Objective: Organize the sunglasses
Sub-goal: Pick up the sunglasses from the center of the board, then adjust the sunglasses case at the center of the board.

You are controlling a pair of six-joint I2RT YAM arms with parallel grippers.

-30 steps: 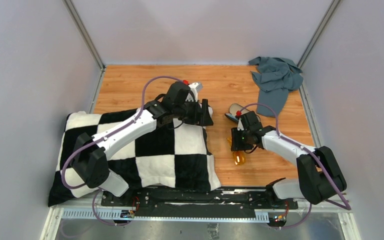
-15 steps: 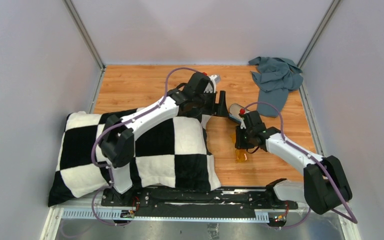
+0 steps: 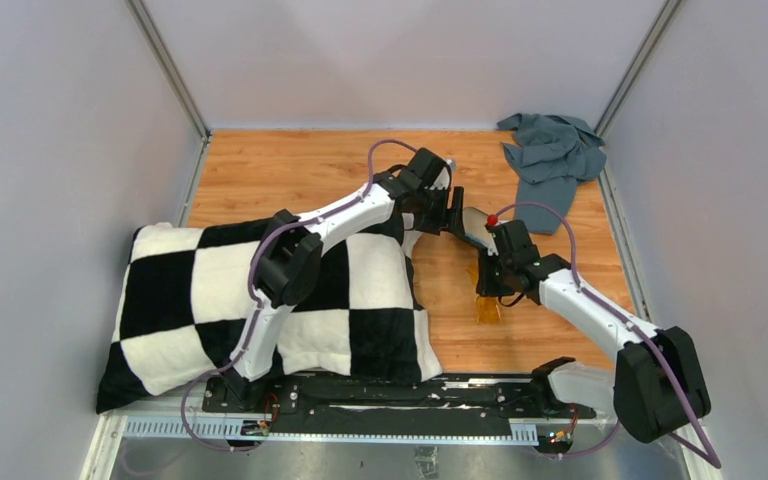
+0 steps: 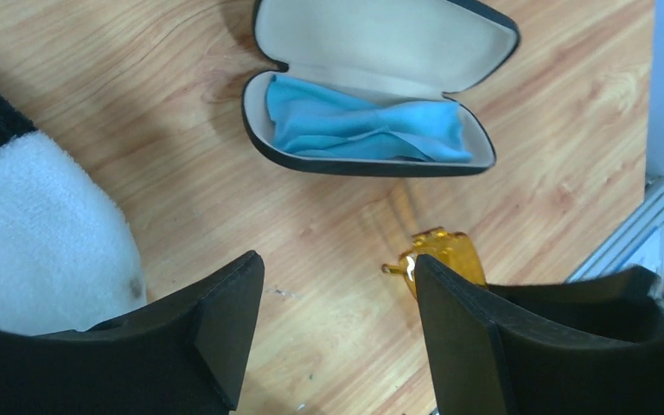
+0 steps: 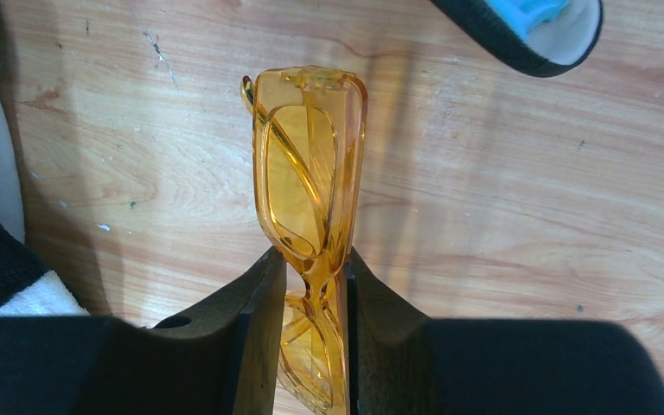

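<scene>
my right gripper (image 5: 307, 268) is closed down narrow on the sunglasses (image 5: 311, 164). the pads press on either side of the folded amber frame near its middle, and one lens end sticks out past my fingertips toward the case (image 4: 380, 43). the pair is held flat on the near side of the case, close to it but not in it. i cannot tell whether its lower end touches the wood.

my left gripper (image 4: 337, 285) is spread wide and holds nothing. it hovers near the case on the side toward the cushion.

i judge the sunglasses to be light, stiff and rather brittle. the plastic looks smooth and could slip or twist between my pads, and the thin arms and hinges would not take a hard squeeze. taking hold across the thick part of the folded frame seems right to me, with gentle pressure and the pads off the lens faces where i can.

the case lies open with its beige lid back, and a light-blue cloth (image 4: 363, 130) is bunched in its lower half where the pair would go.

the surface (image 4: 138, 69) is pale wood plank, scuffed in places. a black-and-white checked cushion (image 3: 260, 290) lies left of the case, and a grey garment (image 3: 552, 160) is crumpled in the corner beyond it. plain pale walls close in around the surface.
</scene>
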